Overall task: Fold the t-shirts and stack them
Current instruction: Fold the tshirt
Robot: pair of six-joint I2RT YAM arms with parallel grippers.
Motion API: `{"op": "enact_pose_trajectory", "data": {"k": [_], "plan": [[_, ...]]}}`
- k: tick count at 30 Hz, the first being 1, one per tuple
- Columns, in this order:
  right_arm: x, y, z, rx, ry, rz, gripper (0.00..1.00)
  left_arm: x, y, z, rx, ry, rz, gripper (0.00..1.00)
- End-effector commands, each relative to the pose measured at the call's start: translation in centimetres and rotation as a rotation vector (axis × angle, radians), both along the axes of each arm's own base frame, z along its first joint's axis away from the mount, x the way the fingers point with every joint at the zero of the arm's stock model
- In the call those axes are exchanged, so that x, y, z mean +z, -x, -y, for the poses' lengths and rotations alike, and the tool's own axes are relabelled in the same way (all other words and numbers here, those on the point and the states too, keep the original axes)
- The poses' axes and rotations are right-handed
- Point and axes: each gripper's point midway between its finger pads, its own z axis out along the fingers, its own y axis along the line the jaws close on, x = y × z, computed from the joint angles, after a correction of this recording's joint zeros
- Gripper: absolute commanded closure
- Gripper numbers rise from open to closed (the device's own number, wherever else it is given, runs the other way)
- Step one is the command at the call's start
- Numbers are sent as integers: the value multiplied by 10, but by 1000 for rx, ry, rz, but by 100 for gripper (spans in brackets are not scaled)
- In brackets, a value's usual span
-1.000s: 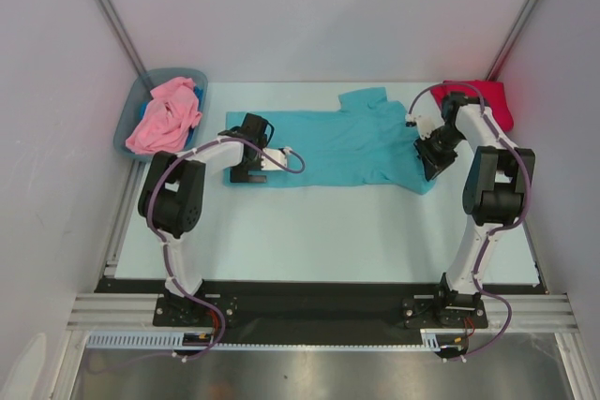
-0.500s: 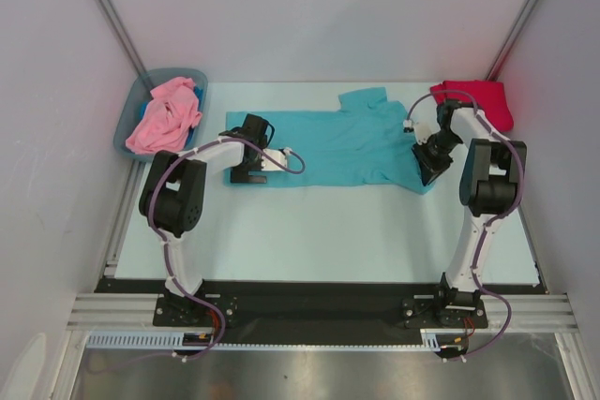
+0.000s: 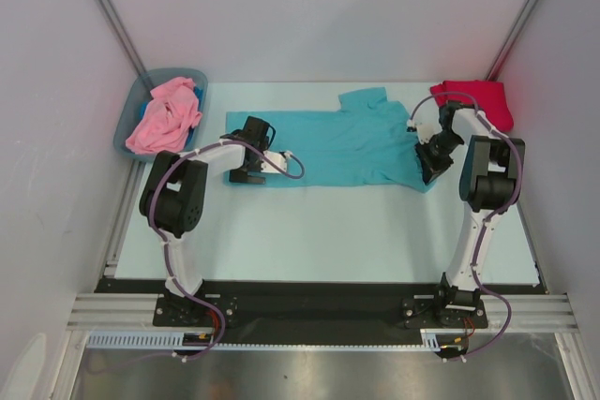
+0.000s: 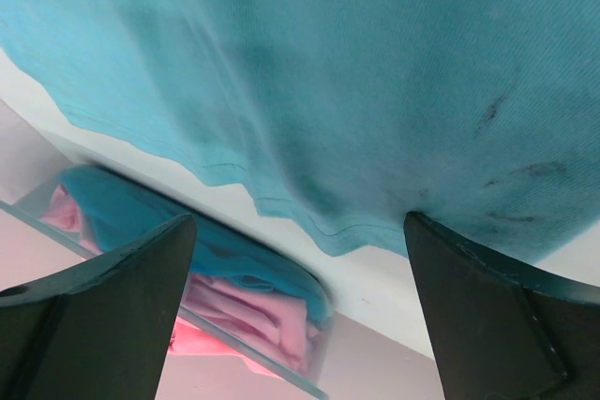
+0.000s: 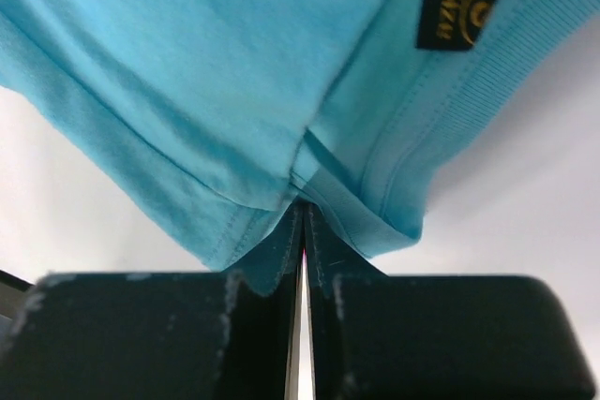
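Turquoise cloth covers the middle of the bench (image 3: 328, 231): the teal t-shirt (image 3: 337, 142) lies spread flat, its length running left to right, with the hem at the left end and the collar at the right. One sleeve points toward the far edge.

The right tool (image 5: 302, 217) is down on the collar end of the teal t-shirt. Its fingers are pressed together, and a fold of the cloth is pinched between their tips. In the right wrist view the ribbed collar (image 5: 487, 72) and a small black label (image 5: 462, 8) with gold print lie just beyond the pinch.

The left tool (image 3: 246, 175) sits low at the hem end of the same shirt with its fingers spread wide and nothing between them. In the left wrist view the stitched hem runs across the gap between the fingers.

The red t-shirt (image 3: 480, 100) lies folded at the far right corner of the bench, near the right arm and apart from the teal one. The pink t-shirt (image 3: 164, 117) is heaped in the grey-blue bin (image 3: 184, 72) at the far left, together with some blue cloth (image 4: 141, 203).
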Motion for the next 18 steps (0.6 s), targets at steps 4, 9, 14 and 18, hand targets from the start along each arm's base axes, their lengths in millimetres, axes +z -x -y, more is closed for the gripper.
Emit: {"op": "enact_pose_trajectory", "data": {"k": [4, 9, 14, 18], "plan": [[0, -15, 31, -39, 42, 40, 94, -20, 5, -12, -61, -46, -50, 0], [4, -16, 41, -41, 55, 38, 94, -21, 4, -17, -68, -63, -53, 0], [4, -17, 42, -43, 55, 38, 94, -20, 2, -17, -64, -62, -47, 1], [7, -20, 38, -39, 46, 41, 91, -15, -2, -16, -63, -63, -34, 0]]}}
